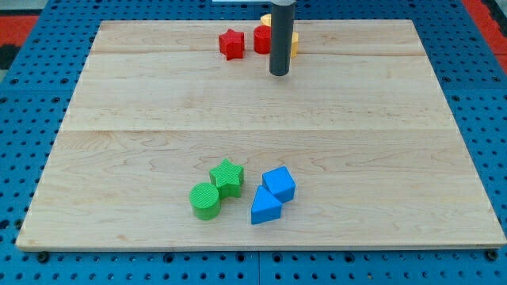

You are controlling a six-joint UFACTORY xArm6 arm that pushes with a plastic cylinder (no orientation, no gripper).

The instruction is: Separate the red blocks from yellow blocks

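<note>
1. Wooden bench (119, 158) fills your view; it lies on a blue perforated base (24, 95).
2. Going from the view's left, at the view's bottom you see a green cylinder (205, 200) touching a green star (227, 176).
3. Just to the right of these, a blue triangular block (264, 207) touches a blue cube (279, 184).
4. At the view's top you find the red star (231, 43), standing a little apart from the others.
5. To its right a red block (261, 39) is partly hidden behind the rod; its shape is a cylinder.
6. My tip (279, 74) rests on the bench just below the red block.
7. A yellow block (294, 42) shows at the rod's right edge, mostly hidden.
8. You see no claw on this arm, so its state cannot be told.
</note>
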